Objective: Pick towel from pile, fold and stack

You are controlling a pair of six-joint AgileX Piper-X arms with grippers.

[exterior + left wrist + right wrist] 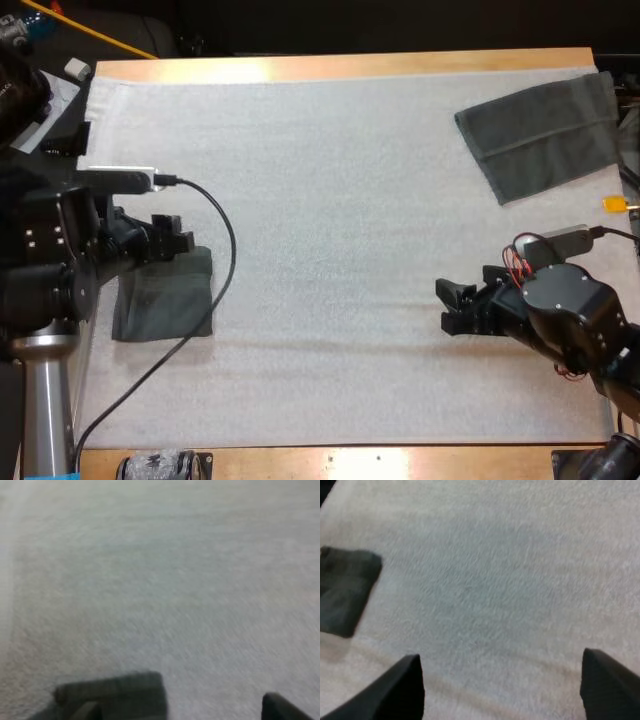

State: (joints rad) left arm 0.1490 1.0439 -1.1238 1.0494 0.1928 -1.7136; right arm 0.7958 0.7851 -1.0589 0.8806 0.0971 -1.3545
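Folded towel [165, 300], lower left: appears done. Flat towel [540, 135], upper right: pending. Left gripper [176, 236], right gripper [455, 305]: released, empty.

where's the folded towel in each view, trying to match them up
High view: the folded towel lies by the left edge of the white mat, partly under the left gripper.
Left wrist view: the towel is close up against the left gripper.
Right wrist view: the towel is far across the mat from the open right gripper.
Shared landmark: the white mat under it.
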